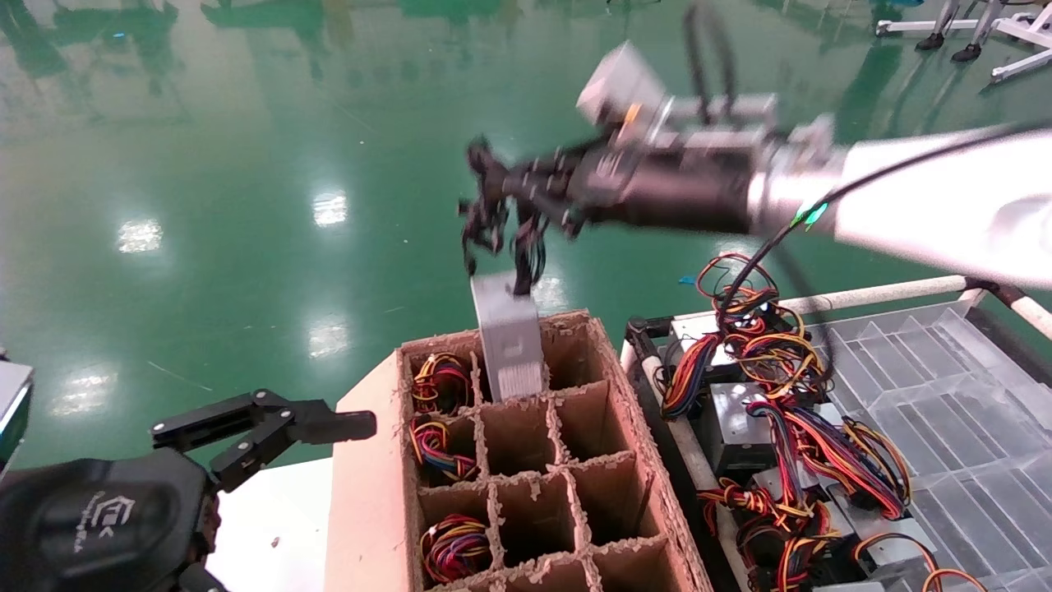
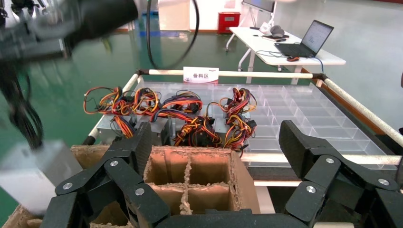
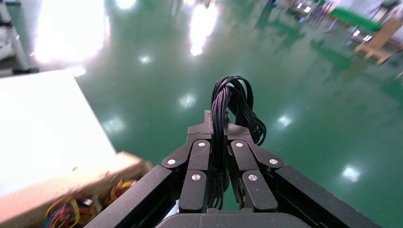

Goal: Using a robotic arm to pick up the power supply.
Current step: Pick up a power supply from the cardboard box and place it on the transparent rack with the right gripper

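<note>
Your power supply (image 1: 508,337) hangs by its black cable bundle (image 1: 526,251), its lower end just above the back cells of the cardboard crate (image 1: 526,460). It is a plain grey box with a white label low on the face toward you.

The right gripper (image 1: 493,201) is above the crate, clenched on that bundle; the right wrist view shows the black cables (image 3: 227,128) pinched between the closed fingers (image 3: 197,161). The body of the unit is not gripped at all, only its leads.

I judge this as mid-transfer at the crate, the unit dangling just above the cells. Whichever way you go next, move straight up or down and slowly: the box can swing on its cables and catch the ragged dividers, and the bundle could slip through the fingers.

The left gripper (image 1: 279,432) is parked low beside the crate, fingers spread and empty.

Other cells hold coils of coloured wire (image 1: 440,382); several are bare. To the right, a clear tray (image 1: 945,386) on a railed cart carries more grey units tangled in red, yellow and orange leads (image 1: 781,395). The floor (image 1: 205,164) is glossy green, and the left wrist view shows a desk with a laptop (image 2: 304,40) beyond.
</note>
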`<action>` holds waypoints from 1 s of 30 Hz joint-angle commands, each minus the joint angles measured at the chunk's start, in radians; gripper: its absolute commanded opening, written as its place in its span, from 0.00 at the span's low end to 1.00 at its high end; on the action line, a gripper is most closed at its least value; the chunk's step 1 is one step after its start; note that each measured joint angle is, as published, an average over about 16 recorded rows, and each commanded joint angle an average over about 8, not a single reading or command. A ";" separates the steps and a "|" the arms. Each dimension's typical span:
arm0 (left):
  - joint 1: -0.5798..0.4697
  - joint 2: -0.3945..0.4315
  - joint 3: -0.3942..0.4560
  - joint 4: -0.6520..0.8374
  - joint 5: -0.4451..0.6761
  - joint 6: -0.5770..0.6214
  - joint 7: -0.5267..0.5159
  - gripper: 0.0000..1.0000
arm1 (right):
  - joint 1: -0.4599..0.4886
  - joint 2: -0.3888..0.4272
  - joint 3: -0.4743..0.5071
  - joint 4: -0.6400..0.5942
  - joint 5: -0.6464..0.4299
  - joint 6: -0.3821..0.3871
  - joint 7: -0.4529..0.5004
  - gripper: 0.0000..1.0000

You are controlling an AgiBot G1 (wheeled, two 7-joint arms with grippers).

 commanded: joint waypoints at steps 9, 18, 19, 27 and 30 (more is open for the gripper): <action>0.000 0.000 0.000 0.000 0.000 0.000 0.000 1.00 | 0.195 0.090 0.018 -0.083 0.011 -0.046 0.025 0.00; 0.000 0.000 0.000 0.000 0.000 0.000 0.000 1.00 | 0.370 0.191 -0.033 -0.166 -0.078 0.058 0.020 0.00; 0.000 0.000 0.000 0.000 0.000 0.000 0.000 1.00 | 0.382 0.201 -0.039 -0.174 -0.089 0.079 0.018 0.00; 0.000 0.000 0.000 0.000 0.000 0.000 0.000 1.00 | 0.410 0.277 -0.076 -0.236 -0.146 0.196 0.017 0.00; 0.000 0.000 0.000 0.000 0.000 0.000 0.000 1.00 | 0.393 0.303 -0.083 -0.255 -0.155 0.224 0.020 0.00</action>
